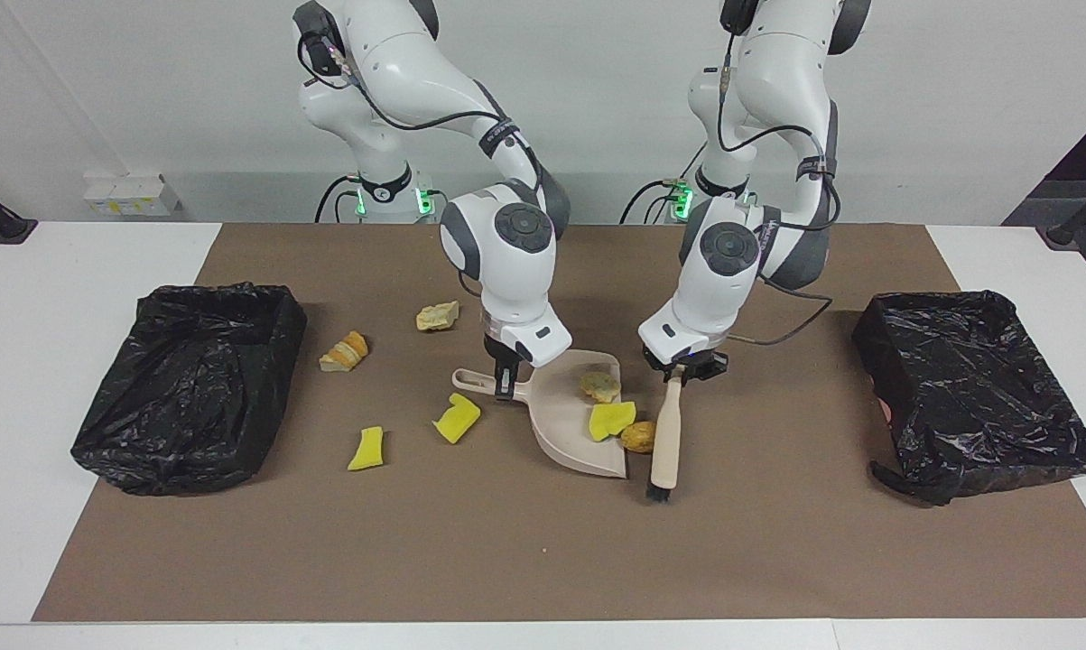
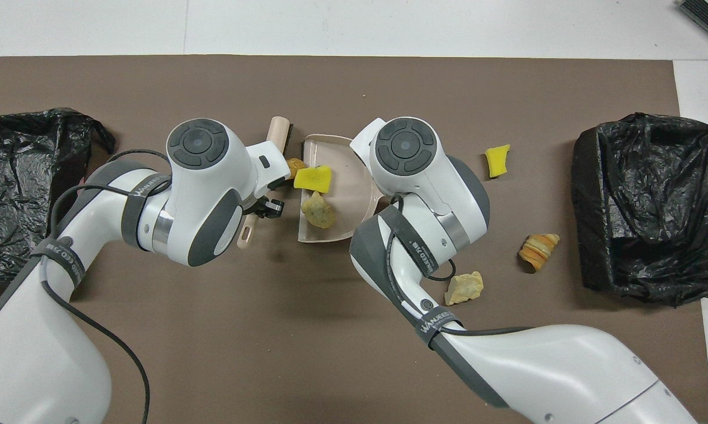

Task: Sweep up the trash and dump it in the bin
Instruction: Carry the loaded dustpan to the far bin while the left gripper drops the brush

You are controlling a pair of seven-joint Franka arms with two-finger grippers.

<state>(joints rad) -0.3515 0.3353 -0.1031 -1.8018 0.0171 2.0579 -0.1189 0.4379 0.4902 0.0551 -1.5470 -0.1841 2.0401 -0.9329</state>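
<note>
Three trash scraps (image 1: 613,419), yellow and tan, lay at the dustpan (image 1: 568,438) mouth. At three o'clock, the left gripper (image 1: 682,372) clamped the brush (image 1: 664,444); at nine, the right gripper (image 1: 505,377) gripped the dustpan's handle, wrist bent down.

Table (image 1: 73,262): white. Mat (image 1: 524,551): plain brown, no pattern. Two bins, one at each end of the mat (image 1: 190,384) (image 1: 976,388): lined in glossy black plastic. Dustpan (image 1: 565,442): beige. Brush (image 1: 666,438): beige handle, black bristles. Trash: three bright yellow sponge bits (image 1: 366,449) (image 1: 457,418) (image 1: 611,419); tan chunks (image 1: 438,315) (image 1: 600,385); one orange-brown chunk (image 1: 638,436); one piece banded orange and cream (image 1: 345,350). Arms: white shells, dark grey joints, black cables.
</note>
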